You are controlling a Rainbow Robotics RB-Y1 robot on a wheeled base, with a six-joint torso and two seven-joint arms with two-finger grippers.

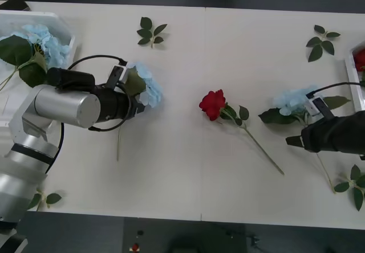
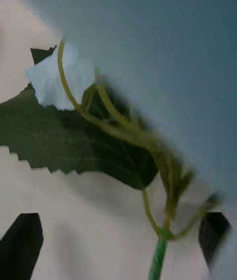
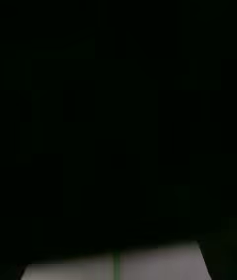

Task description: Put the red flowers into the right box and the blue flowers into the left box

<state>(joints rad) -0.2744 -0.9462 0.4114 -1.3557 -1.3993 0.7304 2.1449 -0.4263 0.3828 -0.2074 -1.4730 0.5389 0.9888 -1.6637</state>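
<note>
Two blue flowers loose on table: one (image 1: 145, 85) right at left gripper (image 1: 138, 96), not yet grasped. Other (image 1: 293, 102) just ahead of right gripper (image 2: 118, 245), fingers (image 2: 22, 243) spread wide, gripping nothing, stem (image 2: 158, 255) between them. Risk: pinching leaf instead of thin stem, bloom slipping out. Red rose (image 1: 213, 103) lying well apart, between both grippers.

One red rose (image 1: 213, 103) lies mid-table; blue clusters (image 1: 149, 85) (image 1: 293, 100) flank it; another (image 1: 45, 42) fills the left box (image 1: 54, 18).
</note>
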